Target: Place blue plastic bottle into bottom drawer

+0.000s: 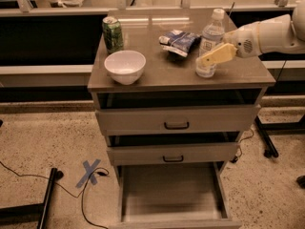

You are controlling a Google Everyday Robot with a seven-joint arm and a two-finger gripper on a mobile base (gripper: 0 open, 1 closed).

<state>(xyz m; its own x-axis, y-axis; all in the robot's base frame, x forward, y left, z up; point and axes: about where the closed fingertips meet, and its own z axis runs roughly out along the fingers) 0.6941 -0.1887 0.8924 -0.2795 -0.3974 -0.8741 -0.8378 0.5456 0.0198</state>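
The blue plastic bottle point(212, 32), clear with a white cap and a pale label, stands upright on the right part of the cabinet top. My gripper point(208, 56) reaches in from the right on a white arm, and its yellowish end lies across the front of the bottle's lower half. The bottom drawer point(171, 194) is pulled wide open below, and its flat grey inside holds nothing.
A green soda can point(113, 34) stands at the back left of the top, a white bowl point(125, 66) in front of it, and a blue-and-white snack bag point(178, 41) left of the bottle. The two upper drawers point(176, 120) are slightly open. Cables and blue tape point(90, 172) lie on the floor.
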